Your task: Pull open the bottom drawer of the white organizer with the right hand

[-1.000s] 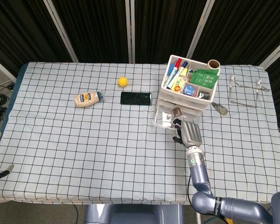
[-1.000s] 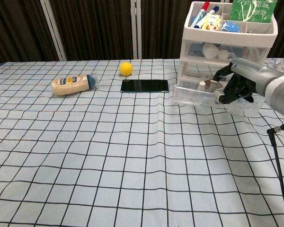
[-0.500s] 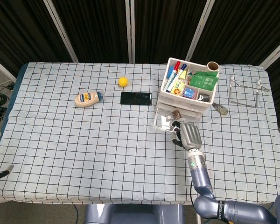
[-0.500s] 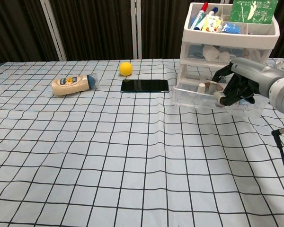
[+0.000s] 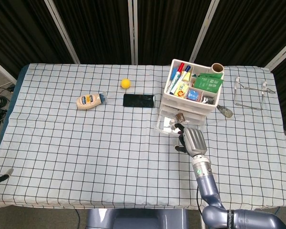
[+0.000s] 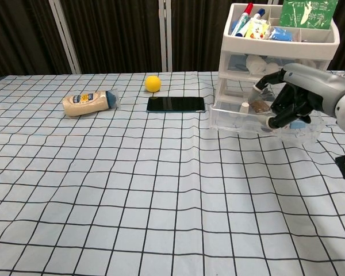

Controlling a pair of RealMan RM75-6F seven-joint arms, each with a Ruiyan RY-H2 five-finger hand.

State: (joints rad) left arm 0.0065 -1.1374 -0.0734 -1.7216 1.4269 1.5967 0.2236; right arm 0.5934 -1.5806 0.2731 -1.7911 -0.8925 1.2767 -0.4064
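The white organizer (image 5: 189,95) stood at about two o'clock on the checked tabletop (image 5: 86,157), its top tray crowded with markers (image 6: 244,12), a green packet (image 5: 210,82) and small oddments. Its bottom drawer (image 6: 259,122), a clear plastic one, stood pulled out toward the front edge of the tabletop, well proud of the drawers above it, with a few small items lying inside. The right hand (image 6: 292,98) sat at the drawer's front, its fingers (image 6: 274,121) curled down over the front lip and hooked onto it, so that it held the drawer; in the head view the same hand (image 5: 190,140) showed just at six o'clock of the drawer's front wall, the forearm running back toward the near edge. The left hand appeared at the left edge of the head view. A black phone (image 5: 138,100) lay flat just at nine o'clock of the organizer, with a yellow ball (image 5: 126,83) near it at about eleven o'clock and a mayonnaise bottle (image 5: 90,100) lying on its side farther toward nine o'clock. At three o'clock of the organizer stood a wire stand (image 5: 250,93), and a brown tape roll (image 5: 219,66) stood at the organizer's far right corner.
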